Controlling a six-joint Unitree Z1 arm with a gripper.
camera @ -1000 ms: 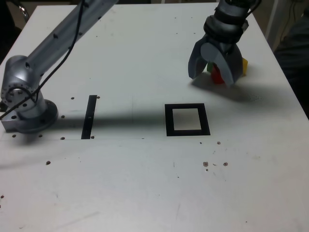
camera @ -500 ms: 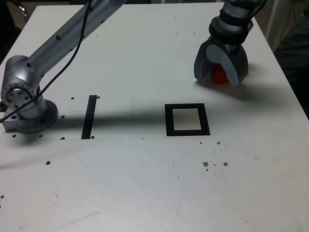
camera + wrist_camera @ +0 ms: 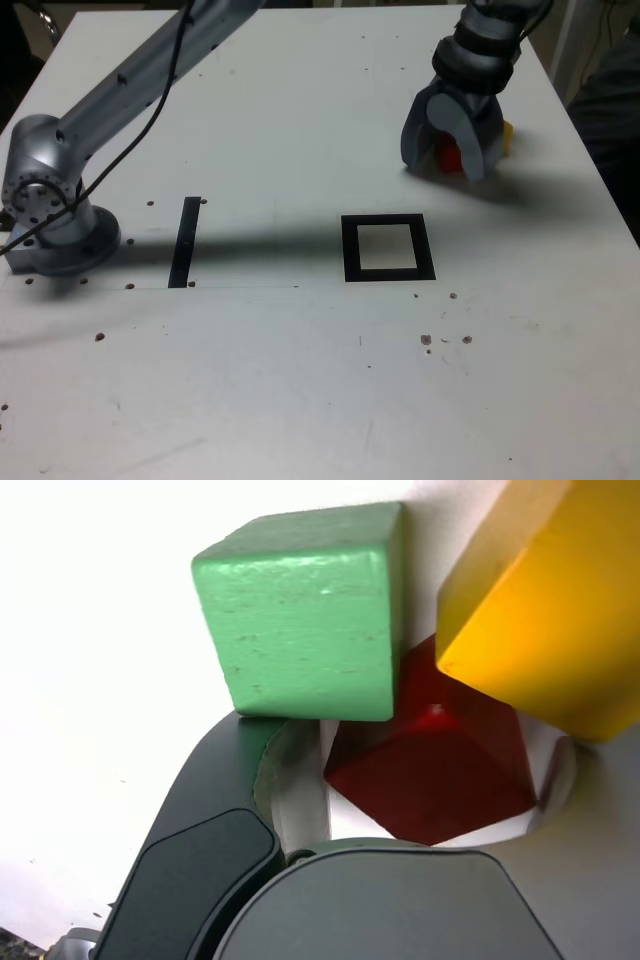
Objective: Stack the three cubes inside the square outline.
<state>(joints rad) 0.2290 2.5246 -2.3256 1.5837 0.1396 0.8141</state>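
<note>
Wrist view is showing the tool (image 3: 430, 780) straddling the red cube (image 3: 430, 770), jaws around it, grip uncertain, targeting it first.

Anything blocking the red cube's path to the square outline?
Nothing visible. The red cube sits between the jaws of the gripper, with the green cube and yellow cube crowded against it on the far side. The table between it and the square outline is bare.
</note>
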